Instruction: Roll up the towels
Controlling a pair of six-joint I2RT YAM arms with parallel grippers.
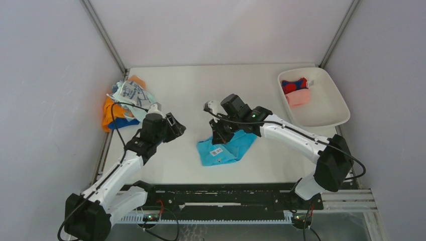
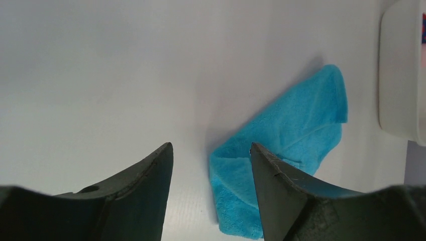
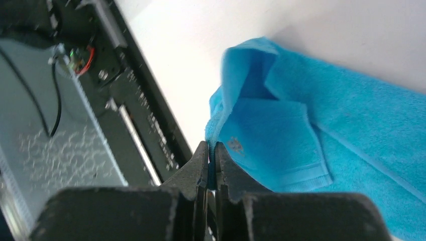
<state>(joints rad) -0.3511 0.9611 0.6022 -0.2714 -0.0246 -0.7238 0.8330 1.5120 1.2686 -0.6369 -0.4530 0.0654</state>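
One blue towel (image 1: pixel 228 149) lies on the counter (image 1: pixel 191 95), an edge clamped between the right fingers (image 3: pixel 210 153), stretching ahead of them; the left fingers (image 1: pixel 177 128), apart, hover short of its nearer end.

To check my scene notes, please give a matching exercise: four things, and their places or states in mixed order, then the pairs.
1 blue towel
2 pink towel
3 orange towel
4 left gripper

a in the white tray
b fingers open, empty
c middle of the table
d in the pile at far left

Pairs: 1-c, 2-a, 3-d, 4-b.
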